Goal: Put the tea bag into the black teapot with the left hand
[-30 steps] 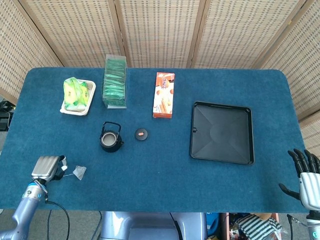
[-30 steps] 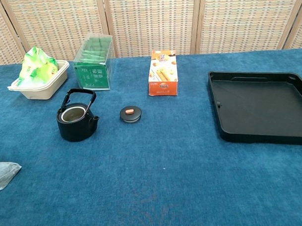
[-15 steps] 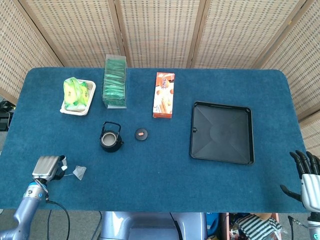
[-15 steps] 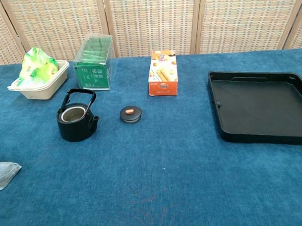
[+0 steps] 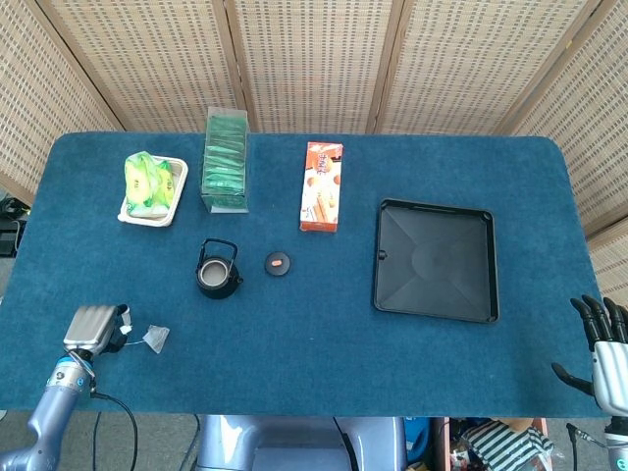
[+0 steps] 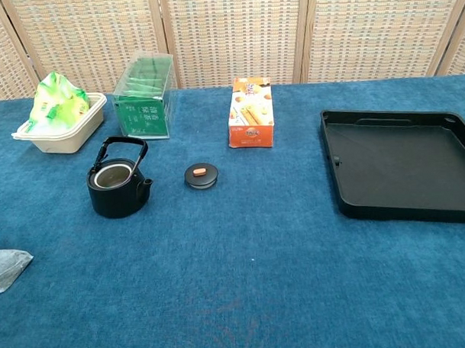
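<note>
The tea bag lies flat on the blue cloth near the front left corner, and it also shows at the left edge of the chest view as the tea bag. My left hand rests just left of it, back up. Its dark fingers reach toward the bag's string, but I cannot see whether they pinch it. The black teapot stands upright with its lid off, up and to the right of the bag, and the chest view shows the same teapot. My right hand sits at the front right edge, fingers spread and holding nothing.
The teapot's lid lies just right of the pot. A snack tray, a green box and an orange carton line the back. A black tray sits at the right.
My right hand has slid slightly toward the bottom of the head view. The left hand and the tea bag have not moved.
</note>
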You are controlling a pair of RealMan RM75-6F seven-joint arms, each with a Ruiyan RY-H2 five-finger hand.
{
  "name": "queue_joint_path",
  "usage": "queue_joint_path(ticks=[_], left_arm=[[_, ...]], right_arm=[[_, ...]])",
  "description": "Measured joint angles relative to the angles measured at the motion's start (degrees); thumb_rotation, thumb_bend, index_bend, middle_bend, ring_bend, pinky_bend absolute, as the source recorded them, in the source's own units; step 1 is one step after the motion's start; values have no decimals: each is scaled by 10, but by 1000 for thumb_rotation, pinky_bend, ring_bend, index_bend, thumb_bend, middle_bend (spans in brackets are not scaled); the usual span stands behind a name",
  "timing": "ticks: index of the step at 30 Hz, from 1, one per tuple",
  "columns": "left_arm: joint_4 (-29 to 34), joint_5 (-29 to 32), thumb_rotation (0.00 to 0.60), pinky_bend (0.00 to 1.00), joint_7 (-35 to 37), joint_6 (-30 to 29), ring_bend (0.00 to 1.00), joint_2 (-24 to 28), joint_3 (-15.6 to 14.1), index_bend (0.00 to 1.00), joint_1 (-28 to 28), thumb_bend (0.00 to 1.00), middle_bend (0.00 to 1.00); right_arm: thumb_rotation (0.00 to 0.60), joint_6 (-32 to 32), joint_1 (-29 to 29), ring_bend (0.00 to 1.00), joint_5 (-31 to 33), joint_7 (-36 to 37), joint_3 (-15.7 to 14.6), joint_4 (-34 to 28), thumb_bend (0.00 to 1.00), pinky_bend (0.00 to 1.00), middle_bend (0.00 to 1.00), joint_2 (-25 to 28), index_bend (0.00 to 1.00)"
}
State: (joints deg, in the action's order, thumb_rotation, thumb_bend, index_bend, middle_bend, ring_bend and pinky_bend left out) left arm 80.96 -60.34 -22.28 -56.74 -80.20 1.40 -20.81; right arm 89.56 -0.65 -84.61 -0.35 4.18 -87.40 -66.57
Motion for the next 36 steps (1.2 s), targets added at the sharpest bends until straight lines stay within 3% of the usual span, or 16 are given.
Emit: queue_joint_path(ticks=[20, 36], left_arm=[[12, 1, 600, 741, 11, 2, 806, 8, -3, 544, -3, 374, 835], [82, -43, 600, 741, 41, -48, 806, 51, 11, 545, 1, 375, 834]], right_arm=[[600, -1, -1, 11, 1, -1, 1, -2, 19, 123, 190, 1, 157], [600, -1, -2, 11, 1, 4, 2, 1, 19, 123, 189, -1, 157]])
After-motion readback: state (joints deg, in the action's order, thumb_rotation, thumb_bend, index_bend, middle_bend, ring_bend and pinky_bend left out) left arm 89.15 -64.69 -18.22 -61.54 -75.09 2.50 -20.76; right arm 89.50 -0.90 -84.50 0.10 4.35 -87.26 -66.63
